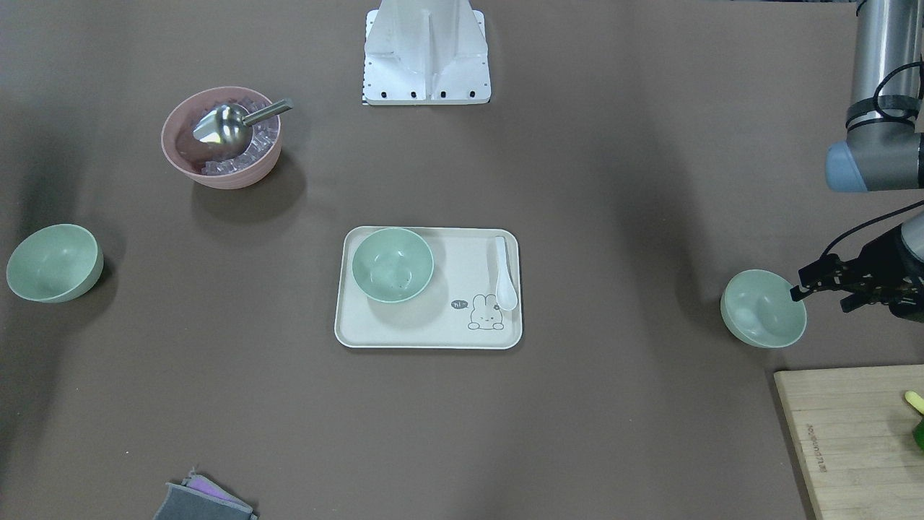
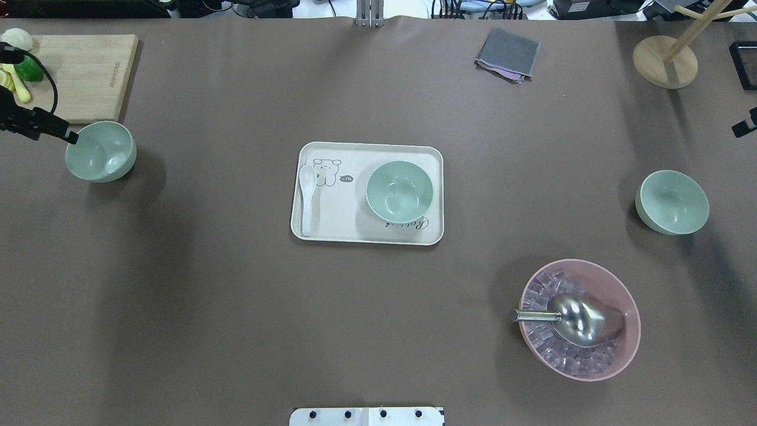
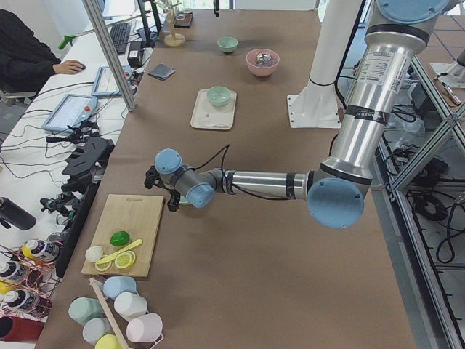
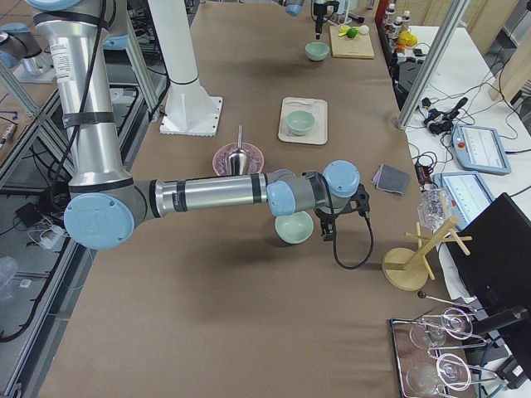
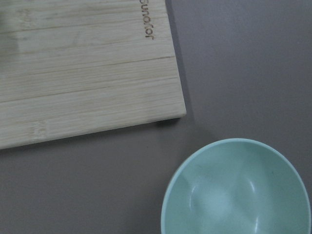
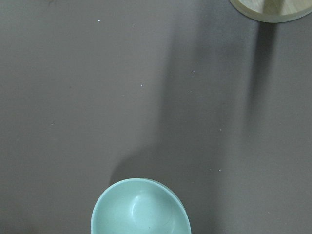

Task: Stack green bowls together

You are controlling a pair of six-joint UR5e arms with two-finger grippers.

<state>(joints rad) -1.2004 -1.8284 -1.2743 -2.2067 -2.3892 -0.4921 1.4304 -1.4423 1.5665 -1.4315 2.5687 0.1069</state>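
Three pale green bowls stand upright and apart. One bowl is on the cream tray at the table's middle. One bowl is at the far left, and also shows in the left wrist view. One bowl is at the right, and also shows in the right wrist view. My left gripper is open, empty, with its tips at the left bowl's outer rim. Only a black fragment of my right gripper shows, beyond the right bowl, but it is open and empty.
A pink bowl with ice cubes and a metal scoop sits near right. A white spoon lies on the tray. A wooden board with fruit pieces is far left. A grey cloth and a wooden stand are at the far edge.
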